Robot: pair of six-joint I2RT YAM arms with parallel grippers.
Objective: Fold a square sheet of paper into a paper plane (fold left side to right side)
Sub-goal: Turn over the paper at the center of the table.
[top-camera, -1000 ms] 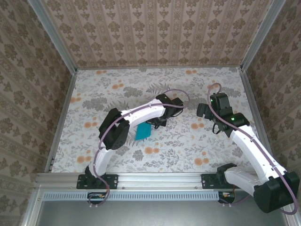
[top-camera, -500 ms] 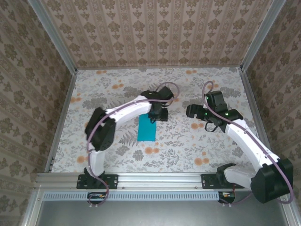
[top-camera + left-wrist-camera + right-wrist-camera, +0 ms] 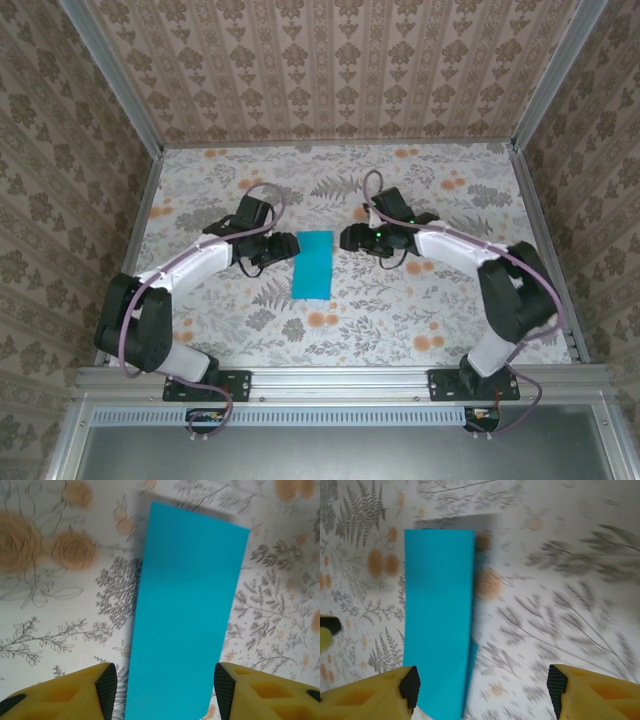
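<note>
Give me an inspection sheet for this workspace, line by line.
Surface: table with a floral cover, flat.
Job's things: square sheet of paper, folded into a narrow turquoise rectangle and lying flat mid-table. In the right wrist view a lower layer peeks past one long edge.
Clutter: nothing seen.
Grippers: left pincer open, its fingers beside the paper's left long edge, not touching it. Right pincer open on the paper's other side.
Cables: left arm's cable and right arm's cable each loop near the wrist, clear of the paper.
Surroundings: wallpapered walls and a metal rail along the near edge.
</note>
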